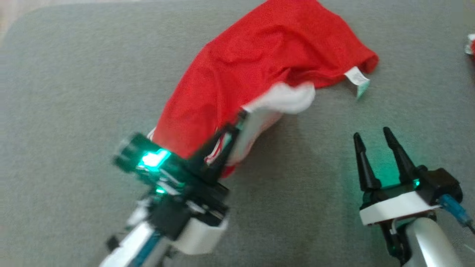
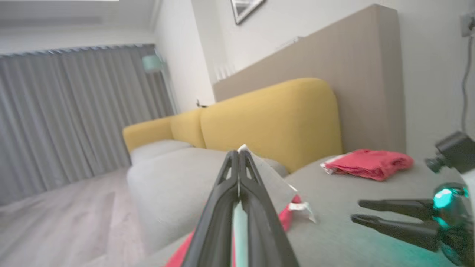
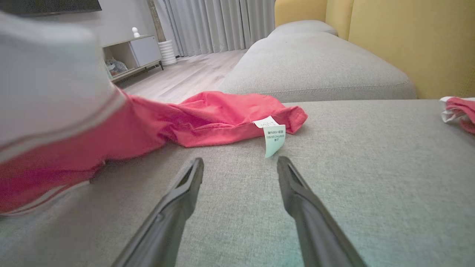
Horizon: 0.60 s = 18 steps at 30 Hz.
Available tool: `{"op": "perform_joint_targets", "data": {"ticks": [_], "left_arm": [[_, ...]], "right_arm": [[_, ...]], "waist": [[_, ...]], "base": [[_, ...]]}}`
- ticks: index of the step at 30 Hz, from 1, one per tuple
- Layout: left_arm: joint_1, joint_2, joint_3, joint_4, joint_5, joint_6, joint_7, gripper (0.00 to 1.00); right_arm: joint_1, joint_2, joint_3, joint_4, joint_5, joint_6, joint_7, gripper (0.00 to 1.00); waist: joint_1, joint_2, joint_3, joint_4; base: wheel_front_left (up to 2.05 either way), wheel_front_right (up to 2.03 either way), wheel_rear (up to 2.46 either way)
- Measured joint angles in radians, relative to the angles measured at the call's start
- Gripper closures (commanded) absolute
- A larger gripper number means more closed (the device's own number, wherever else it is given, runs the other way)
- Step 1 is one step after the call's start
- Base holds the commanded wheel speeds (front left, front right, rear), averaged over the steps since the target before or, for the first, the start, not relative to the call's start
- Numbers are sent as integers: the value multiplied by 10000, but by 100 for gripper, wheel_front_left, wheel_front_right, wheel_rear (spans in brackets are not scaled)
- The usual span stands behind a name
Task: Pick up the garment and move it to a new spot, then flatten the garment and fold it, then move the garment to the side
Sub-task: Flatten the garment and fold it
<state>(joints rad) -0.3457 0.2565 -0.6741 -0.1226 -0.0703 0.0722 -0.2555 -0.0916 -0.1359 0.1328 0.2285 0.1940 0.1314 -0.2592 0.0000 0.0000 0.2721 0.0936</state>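
head view: where does the garment (image 1: 267, 55) lie?

on the grey sofa seat (image 1: 74, 92), a crumpled red heap running from the upper middle down toward the lower left. its white band (image 1: 289, 98) is at the near end, the care label at the right tip. the far part rests on the cushion; the near end looks drawn up off it.

what has hold of it?

the left end effector (image 1: 237, 124) is clamped on that near end. in the left wrist view its fingers (image 2: 219, 211) press together, with a sliver of pale cloth showing at the tips.

and the other one?

the right end effector (image 1: 372, 134) hangs just above the cushion near the label, fingers spread wide, holding nothing.

so which step is this?

the first, i judge: the grip is made, but the lift and the carry to a new spot are not yet done. flattening and folding are all to come.

what does the next move call for?

a steady rise, so the thin pinch doesn't slip, and a path clear of the second red garment (image 2: 367, 163) lying well apart by the yellow backrest (image 2: 271, 118).
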Motion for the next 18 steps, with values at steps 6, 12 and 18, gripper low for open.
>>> {"op": "perform_joint_targets", "data": {"ticks": [6,12,18], "left_arm": [[275,1080,1166,-1634,100,523,-6,100],[668,1622,1848,-2006,75,769,115,100],[665,1837,2224,-2025,73,959,155,100]], "right_arm": [[-426,-130,-616,180,500,0,0,0],[-1583,-846,-830,1060,1423,0,-2,0],[-2631,-1802,-454,2552,2153,0,-2,0]], "waist": [[0,0,77,630],[1,0,416,1036],[1,0,793,1291]], "base": [[0,0,0],[0,0,0],[0,0,0]]}}
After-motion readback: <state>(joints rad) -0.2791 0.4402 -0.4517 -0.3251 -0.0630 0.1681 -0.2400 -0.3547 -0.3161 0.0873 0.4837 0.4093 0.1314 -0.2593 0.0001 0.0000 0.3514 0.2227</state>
